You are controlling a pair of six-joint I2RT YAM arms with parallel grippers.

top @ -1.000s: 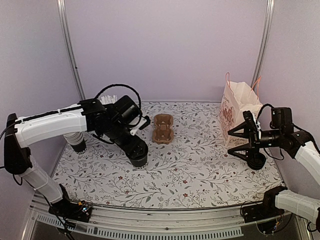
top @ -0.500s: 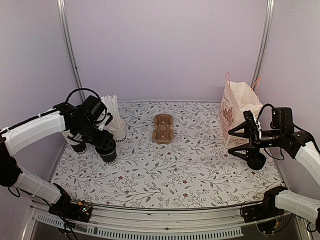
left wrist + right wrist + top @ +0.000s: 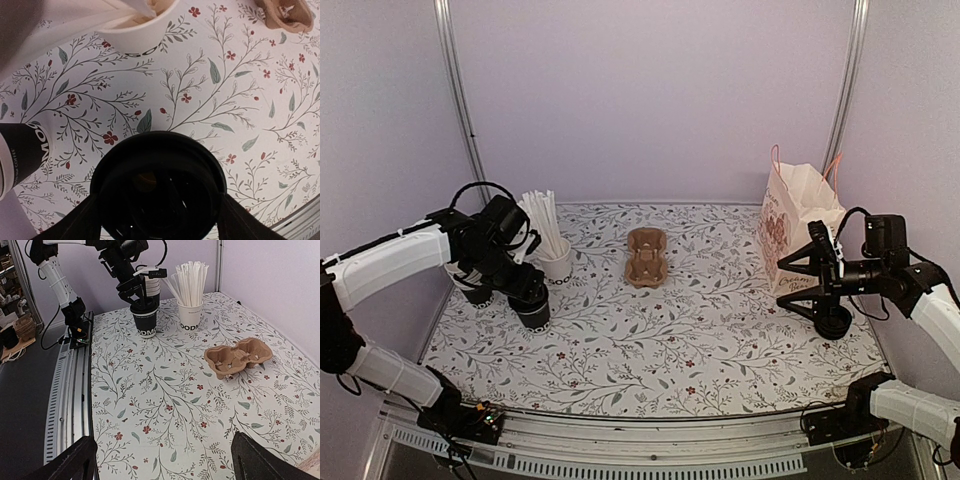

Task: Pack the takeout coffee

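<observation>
A metal rail [image 3: 620, 455] runs along the near edge. Behind it the tabletop [image 3: 700, 340] is covered by a white cloth printed with grey leafy sprigs and small red flowers. The right hand [image 3: 781, 281] hangs above the right side of the tabletop, pointing towards the middle, its two fingers spread wide with nothing between them. Behind it a printed paper bag [image 3: 792, 232] with orange handles stands upright.

On the near left the cup [image 3: 531, 318] — black, with a black lid — stands upright on the cloth. The left hand [image 3: 529, 298] is directly over it, pointing down, and its fingers [image 3: 82, 222] flank the lid on both sides. Whether they press on it or stand just clear cannot be told. Just behind the cup to the left is a stack [image 3: 20, 155] of black cups with white lettering. Just behind it to the right is a white holder [image 3: 558, 265] full of white straws. Neither touches the cup. A brown cardboard carrier [image 3: 646, 257] with two wells lies farther back at the middle, well apart from the cup. Plain lilac walls [image 3: 650, 100] close the back and sides, with metal posts [image 3: 457, 100] in the back corners.
</observation>
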